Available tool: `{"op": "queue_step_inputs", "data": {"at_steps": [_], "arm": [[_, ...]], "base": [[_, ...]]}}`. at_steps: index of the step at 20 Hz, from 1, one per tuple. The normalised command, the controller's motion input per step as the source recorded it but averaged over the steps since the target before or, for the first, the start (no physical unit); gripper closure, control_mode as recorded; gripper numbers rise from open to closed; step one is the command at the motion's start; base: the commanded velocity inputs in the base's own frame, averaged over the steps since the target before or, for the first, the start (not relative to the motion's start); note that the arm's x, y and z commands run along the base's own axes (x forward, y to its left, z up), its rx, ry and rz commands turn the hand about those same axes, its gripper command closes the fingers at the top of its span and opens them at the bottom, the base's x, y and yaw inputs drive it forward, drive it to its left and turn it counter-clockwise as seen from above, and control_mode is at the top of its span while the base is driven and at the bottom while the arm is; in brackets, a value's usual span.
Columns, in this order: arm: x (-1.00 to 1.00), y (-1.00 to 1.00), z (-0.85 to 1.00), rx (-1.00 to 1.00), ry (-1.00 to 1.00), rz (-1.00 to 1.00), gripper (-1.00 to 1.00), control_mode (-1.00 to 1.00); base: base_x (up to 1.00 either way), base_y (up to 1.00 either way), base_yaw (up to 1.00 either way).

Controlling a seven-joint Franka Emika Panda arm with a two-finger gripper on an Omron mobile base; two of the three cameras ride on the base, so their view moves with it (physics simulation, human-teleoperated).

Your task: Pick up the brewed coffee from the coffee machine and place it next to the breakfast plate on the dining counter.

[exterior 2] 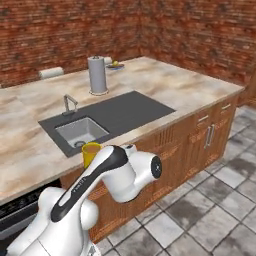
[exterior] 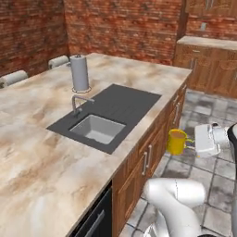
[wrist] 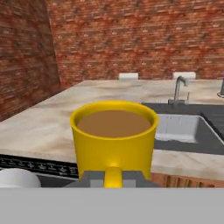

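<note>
The hand (exterior: 192, 142) is seen out over the tiled floor (exterior: 203, 171), beside the wooden cabinet fronts (exterior: 152, 148), and it is pinched on the handle of the brewed coffee (exterior: 176, 141), which is carried upright in the air, clear of any support. In the hand view the mug (wrist: 114, 138) is shown close up: a bright yellow cylinder with a thick rounded rim, filled nearly to the top with flat brown liquid, its yellow handle gripped between the grey finger pads (wrist: 92, 178) at the bottom edge. From the right base view just the top of the mug (exterior 2: 90, 151) is caught, peeping out behind the white forearm, in front of the near edge of the dining surface (exterior 2: 165, 75). Beyond it, the marbled beige surface is seen stretching wide, with a dark inset panel holding a grey sink basin (exterior: 97, 128) and a bent metal faucet (exterior: 77, 102). Further back, an upright paper towel roll (exterior: 79, 73) is stood on its round base, and behind it, at the far edge, the breakfast plate (exterior 2: 116, 64) is glimpsed, small and hard to make out.
</note>
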Motion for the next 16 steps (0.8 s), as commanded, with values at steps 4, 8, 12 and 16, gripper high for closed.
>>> {"op": "queue_step_inputs", "data": {"at_steps": [4,8,12,16], "arm": [[0.00,0.00,0.00,0.00,0.00,0.00,1.00,1.00],[0.00,0.00,0.00,0.00,0.00,0.00,1.00,1.00],[0.00,0.00,0.00,0.00,0.00,0.00,1.00,1.00],[0.00,0.00,0.00,0.00,0.00,0.00,1.00,1.00]], "base": [[-0.33,1.00,0.78],[-0.64,0.99,0.75],[-0.67,0.98,0.73],[-0.29,1.00,0.69]]}}
